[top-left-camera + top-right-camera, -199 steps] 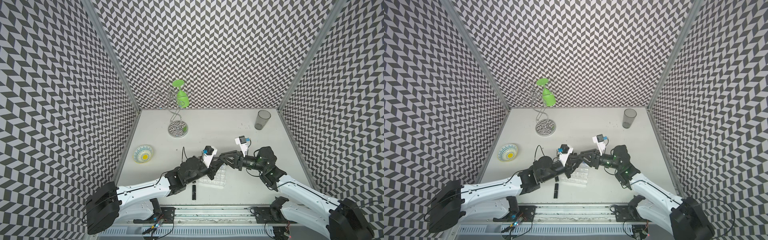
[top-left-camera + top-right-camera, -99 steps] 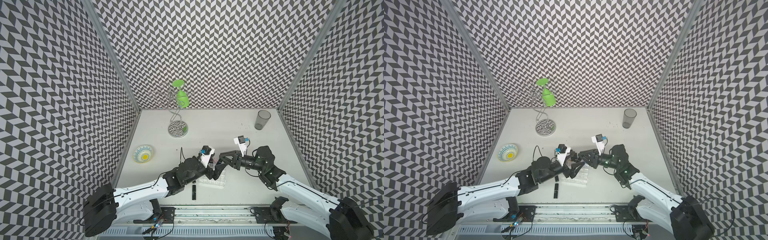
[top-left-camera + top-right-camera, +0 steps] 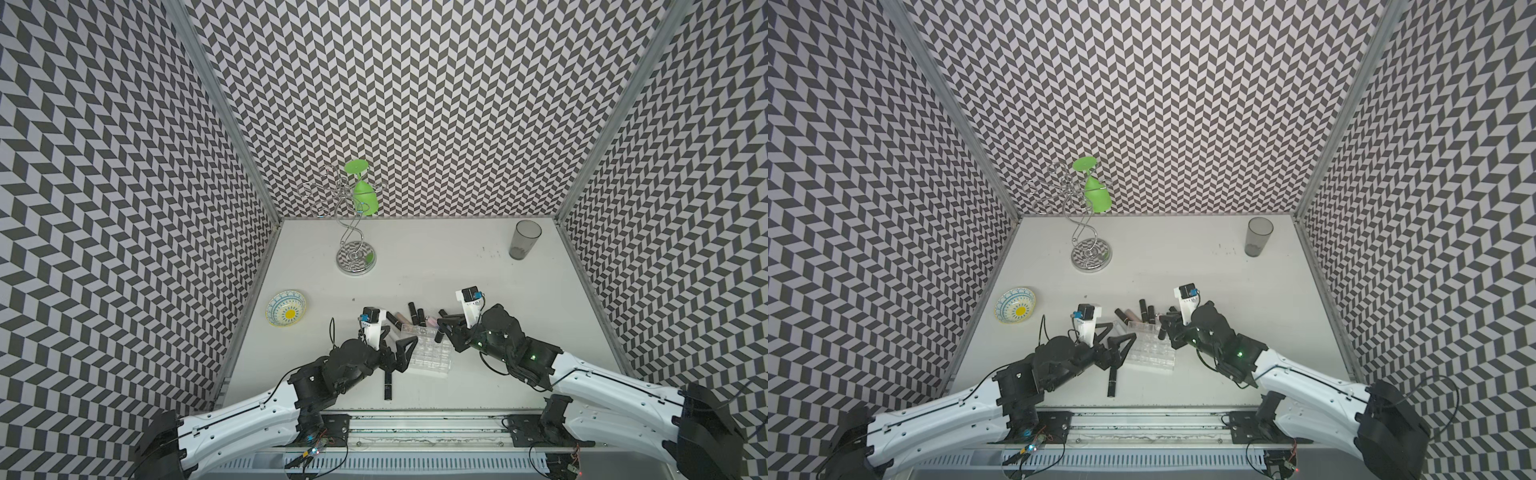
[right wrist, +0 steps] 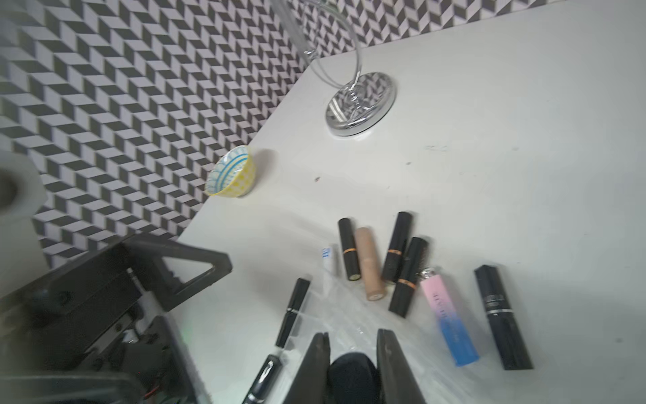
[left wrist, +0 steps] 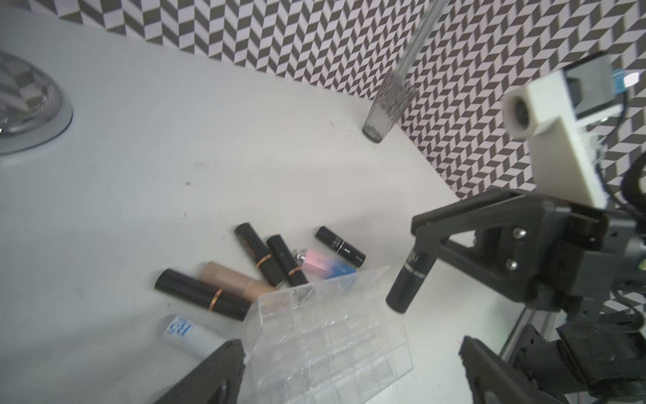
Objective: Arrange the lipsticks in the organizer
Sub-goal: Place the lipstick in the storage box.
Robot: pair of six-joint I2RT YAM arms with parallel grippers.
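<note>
Lipsticks point(image 5: 285, 260), mostly glossy black cylinders plus one matte beige and one pink-to-blue tube, lie loose on the white table point(image 3: 457, 270) just behind the clear plastic gridded organizer point(image 5: 325, 335). The left tool point(image 3: 395, 341) has just sprung wide open and is empty. The right tool point(image 3: 445, 326) has clamped one tilted black tube point(image 5: 409, 283) at the organizer's far corner. The handover looks complete.

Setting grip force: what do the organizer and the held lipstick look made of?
Organizer: clear rigid plastic, glossy; see-through cell walls with bright glints. Held lipstick: black, probably plastic, smooth satin sheen with a thin silver band; a metal casing is not excluded.
</note>
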